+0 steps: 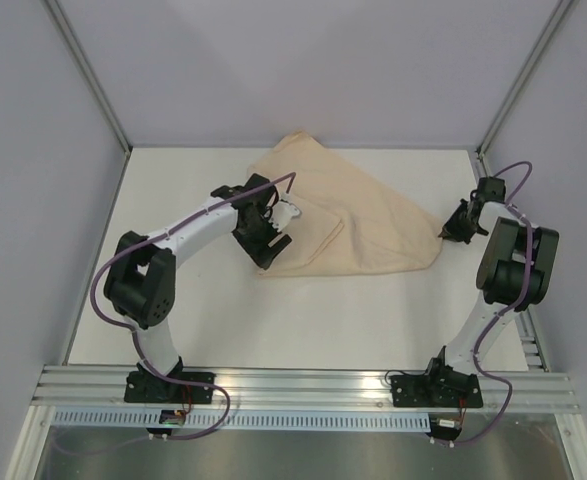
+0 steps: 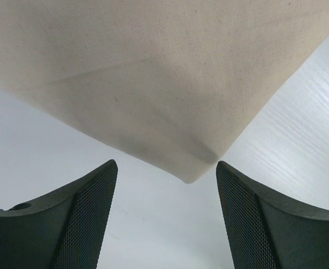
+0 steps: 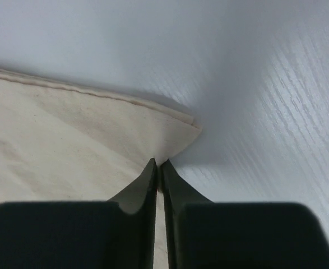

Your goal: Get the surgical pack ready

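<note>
The tan wrap sheet (image 1: 343, 215) lies folded toward the far edge of the desk (image 1: 323, 320), near its middle. The right gripper (image 3: 157, 163) is clenched on the sheet's right corner. The left gripper (image 2: 165, 163) hangs released, its 2 fingers (image 2: 86, 213) spread either side of the near-left corner.

Soft, even light falls from above, bright on the white table (image 1: 303, 320) with no glare. The large tan crepe-like wrap sheet (image 1: 353, 225) casts a faint shadow just beside its corner. Below that corner the right gripper (image 3: 159, 164) blurs toward the lens, while the sheet's weave is sharp.
</note>
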Controlling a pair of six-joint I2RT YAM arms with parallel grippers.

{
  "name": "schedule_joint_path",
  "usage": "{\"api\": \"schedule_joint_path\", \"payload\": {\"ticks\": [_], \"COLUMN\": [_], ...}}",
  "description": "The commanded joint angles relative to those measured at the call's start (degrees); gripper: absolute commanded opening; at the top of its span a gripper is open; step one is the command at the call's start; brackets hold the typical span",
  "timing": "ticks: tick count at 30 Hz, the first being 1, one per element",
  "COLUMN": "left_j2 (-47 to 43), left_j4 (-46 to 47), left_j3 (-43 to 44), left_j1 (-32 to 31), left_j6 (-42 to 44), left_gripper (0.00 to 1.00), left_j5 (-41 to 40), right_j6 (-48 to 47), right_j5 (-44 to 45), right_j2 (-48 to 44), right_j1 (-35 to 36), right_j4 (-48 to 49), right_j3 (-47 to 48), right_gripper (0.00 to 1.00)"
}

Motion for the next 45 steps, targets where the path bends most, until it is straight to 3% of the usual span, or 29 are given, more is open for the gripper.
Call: {"api": "schedule_joint_path", "payload": {"ticks": [1,9,18,30,42,45], "left_j2": [-2.6,-2.0,1.9,6.4,9.7,9.8], "left_j4": [-2.9,-3.7,0.4,4.4,6.5,7.0], "left_j3": [4.5,7.5,6.1,6.1,8.6,8.9], "left_j1": [0.6,5.9,8.6,9.9,9.9,9.9], "left_j6": [0.7,-2.2,-4.3,-4.1,-2.9,-2.9], "left_gripper": [0.8,0.82,0.81,0.79,0.74,0.73], "left_j5": [1.5,8.4,3.6,5.9,6.5,6.9], "right_j6": [0.2,1.7,2.1,12.9,29.8,31.6], "right_j5": [-1.9,-5.3,-4.3,-5.2,-3.4,-2.0], "right_j2": [1.2,-4.5,-13.4,-17.1,-10.2,-7.6], "right_j1": [0.3,0.9,7.4,34.3,47.3,49.2], "right_j4": [-1.0,-1.3,-1.9,5.8,27.0,28.4], "right_j3": [-1.5,0.7,-0.2,5.7,6.8,7.4], "right_gripper": [0.03,0.0,0.0,0.0,0.01,0.0]}}
